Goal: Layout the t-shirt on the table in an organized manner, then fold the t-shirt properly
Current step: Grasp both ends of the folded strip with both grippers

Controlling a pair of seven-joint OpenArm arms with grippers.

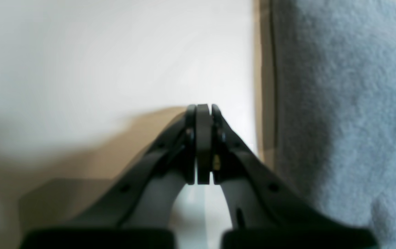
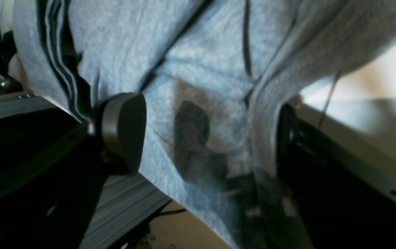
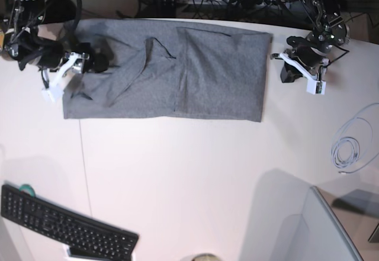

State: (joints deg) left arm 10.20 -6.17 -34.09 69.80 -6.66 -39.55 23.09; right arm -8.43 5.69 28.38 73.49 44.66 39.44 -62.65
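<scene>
The heather-grey t-shirt (image 3: 201, 77) lies flat across the far part of the white table (image 3: 189, 172), with panels folded in over its middle. My right gripper (image 3: 98, 63) is at the shirt's left end. In the right wrist view it (image 2: 205, 131) is open, jaws wide apart, with t-shirt fabric (image 2: 201, 52) lying between the fingers (image 2: 122, 131). My left gripper (image 3: 284, 70) sits just off the shirt's right edge. In the left wrist view it (image 1: 204, 107) is shut and empty above the bare table (image 1: 115, 52), with the shirt (image 1: 350, 103) to its right.
A black keyboard (image 3: 65, 228) lies at the near left corner. A coiled white cable (image 3: 346, 151) lies at the right. A grey box-like object (image 3: 320, 231) stands at the near right. A thin dark seam (image 3: 83, 166) runs down the table. Cables crowd the far edge.
</scene>
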